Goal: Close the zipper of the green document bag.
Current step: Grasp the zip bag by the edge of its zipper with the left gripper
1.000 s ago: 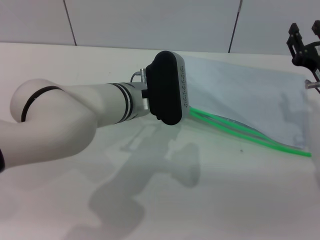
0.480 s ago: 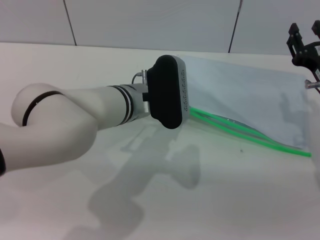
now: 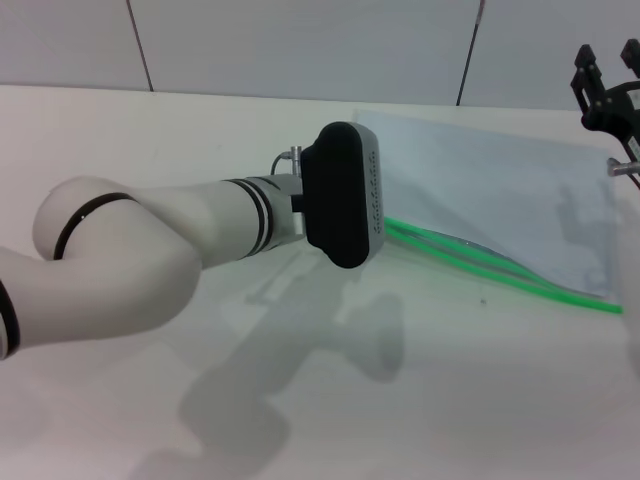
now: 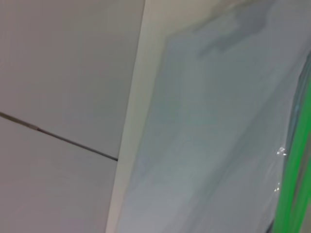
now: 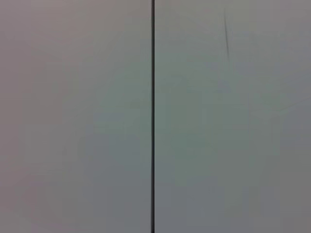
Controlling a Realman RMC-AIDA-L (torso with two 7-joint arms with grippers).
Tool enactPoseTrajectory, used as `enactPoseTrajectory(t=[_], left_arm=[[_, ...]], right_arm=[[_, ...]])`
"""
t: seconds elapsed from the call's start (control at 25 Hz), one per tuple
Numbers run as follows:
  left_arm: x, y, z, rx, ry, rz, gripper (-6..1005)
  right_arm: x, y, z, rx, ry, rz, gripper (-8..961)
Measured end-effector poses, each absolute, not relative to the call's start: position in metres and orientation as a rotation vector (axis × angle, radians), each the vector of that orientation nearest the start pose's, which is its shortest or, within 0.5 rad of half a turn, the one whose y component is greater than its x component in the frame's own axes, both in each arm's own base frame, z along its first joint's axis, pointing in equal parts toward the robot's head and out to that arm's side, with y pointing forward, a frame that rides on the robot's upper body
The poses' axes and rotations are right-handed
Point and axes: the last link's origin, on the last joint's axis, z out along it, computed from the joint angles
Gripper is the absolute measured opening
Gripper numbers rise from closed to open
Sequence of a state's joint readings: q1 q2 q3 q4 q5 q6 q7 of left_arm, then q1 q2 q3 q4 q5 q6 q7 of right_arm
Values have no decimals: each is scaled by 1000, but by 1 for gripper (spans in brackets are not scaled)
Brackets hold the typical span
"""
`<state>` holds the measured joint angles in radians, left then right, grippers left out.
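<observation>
Bag (image 3: 500, 190) lies flat on table (image 3: 150, 130) at 2 o'clock, zipper (image 3: 500, 272) along its near edge. Left gripper (image 3: 345, 195) at centre; right gripper (image 3: 610, 85) at 2 o'clock. Finger states: left cannot tell, right part open.

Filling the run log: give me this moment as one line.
left pincer: at bag's near-left corner, fingers hidden | zipper: two strips apart, open | right pincer: raised at far right, idle
</observation>
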<state>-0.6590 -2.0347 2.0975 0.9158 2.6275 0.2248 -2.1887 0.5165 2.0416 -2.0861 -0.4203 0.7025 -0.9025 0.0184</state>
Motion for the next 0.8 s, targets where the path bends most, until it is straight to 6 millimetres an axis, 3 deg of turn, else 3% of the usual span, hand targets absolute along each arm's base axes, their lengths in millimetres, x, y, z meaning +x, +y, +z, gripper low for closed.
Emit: enactPoseTrajectory(t=[0.8], left_arm=[[-163, 408, -110, -2315, 506, 287, 672]], right_arm=[[263, 394, -17, -1665, 485, 721, 526]])
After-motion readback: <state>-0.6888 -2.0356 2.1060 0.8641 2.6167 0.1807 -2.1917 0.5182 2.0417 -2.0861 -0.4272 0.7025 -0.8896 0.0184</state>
